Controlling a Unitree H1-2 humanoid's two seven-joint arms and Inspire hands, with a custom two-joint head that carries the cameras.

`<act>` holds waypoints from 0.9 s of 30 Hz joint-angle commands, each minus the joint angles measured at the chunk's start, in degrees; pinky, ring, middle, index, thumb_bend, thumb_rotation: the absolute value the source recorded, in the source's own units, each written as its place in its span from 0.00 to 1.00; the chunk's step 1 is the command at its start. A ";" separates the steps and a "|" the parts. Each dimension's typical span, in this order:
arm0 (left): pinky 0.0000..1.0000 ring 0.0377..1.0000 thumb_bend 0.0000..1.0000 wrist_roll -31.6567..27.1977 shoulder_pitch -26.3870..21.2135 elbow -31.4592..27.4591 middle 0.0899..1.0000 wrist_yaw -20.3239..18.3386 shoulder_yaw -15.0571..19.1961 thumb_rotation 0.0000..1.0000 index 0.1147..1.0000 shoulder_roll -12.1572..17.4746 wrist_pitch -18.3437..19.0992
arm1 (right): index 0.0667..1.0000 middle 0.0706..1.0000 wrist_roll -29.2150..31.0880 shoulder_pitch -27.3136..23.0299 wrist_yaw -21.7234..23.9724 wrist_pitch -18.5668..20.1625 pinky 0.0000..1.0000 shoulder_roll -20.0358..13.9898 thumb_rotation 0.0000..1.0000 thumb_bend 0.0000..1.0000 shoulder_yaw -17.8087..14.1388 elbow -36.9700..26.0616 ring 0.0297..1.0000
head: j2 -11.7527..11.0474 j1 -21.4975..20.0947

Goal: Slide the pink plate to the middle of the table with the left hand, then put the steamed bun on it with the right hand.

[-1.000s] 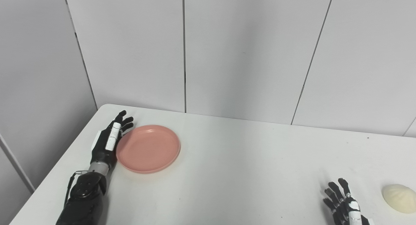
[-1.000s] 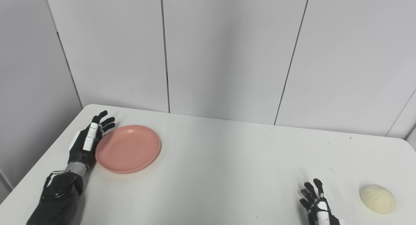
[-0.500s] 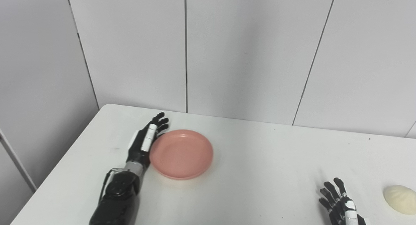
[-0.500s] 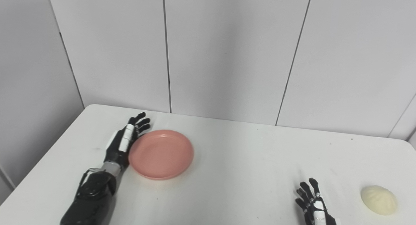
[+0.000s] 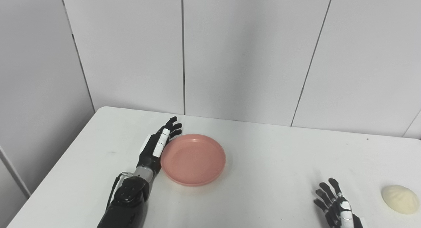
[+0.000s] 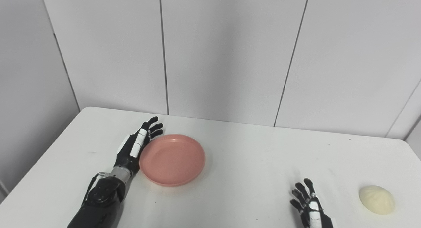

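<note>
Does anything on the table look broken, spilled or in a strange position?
Nothing stands out. The plate lies flat and whole, with the open left hand against its left rim. The bun sits intact near the right edge, apart from the open right hand.

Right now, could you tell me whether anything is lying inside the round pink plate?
Nothing lies in the round pink plate; its whole inner surface shows bare. The pale steamed bun sits on the white table far to the right. The tabletop under the plate is covered.
</note>
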 commanded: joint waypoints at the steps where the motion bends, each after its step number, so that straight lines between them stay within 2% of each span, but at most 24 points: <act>1: 0.78 0.87 0.80 1.39 1.37 1.97 0.86 -2.93 -3.14 0.93 0.87 -4.93 3.24 | 0.94 0.91 -0.37 0.21 -0.30 -0.62 0.86 1.18 1.00 0.87 0.67 -0.16 0.89 | 0.01 0.00; 6: 0.76 0.86 0.82 2.10 2.07 0.99 0.85 -1.59 -4.10 0.94 0.86 -6.33 3.68 | 0.94 0.90 -1.52 0.28 -0.99 0.11 0.85 2.09 1.00 0.87 1.32 -1.05 0.88 | 0.46 -2.60; 14: 0.80 0.86 0.85 -0.42 3.34 -4.45 0.86 -0.76 -3.33 0.93 0.86 -9.09 8.46 | 0.92 0.88 -3.84 0.01 -2.65 0.87 0.83 3.61 1.00 0.89 2.17 -1.20 0.86 | 0.71 -5.30; 17: 0.81 0.87 0.83 -0.33 3.86 -6.42 0.85 -0.45 -3.44 0.94 0.86 -9.51 10.13 | 0.91 0.87 -3.81 -0.06 -2.78 1.39 0.83 4.01 1.00 0.91 2.40 -1.45 0.86 | 0.78 -6.51; 27: 0.80 0.87 0.81 0.80 4.49 -8.16 0.85 -1.04 -3.57 0.94 0.86 -10.29 11.33 | 0.92 0.88 -6.47 -0.04 -4.09 2.52 0.82 5.35 1.00 0.91 4.04 -2.42 0.86 | 0.82 -11.95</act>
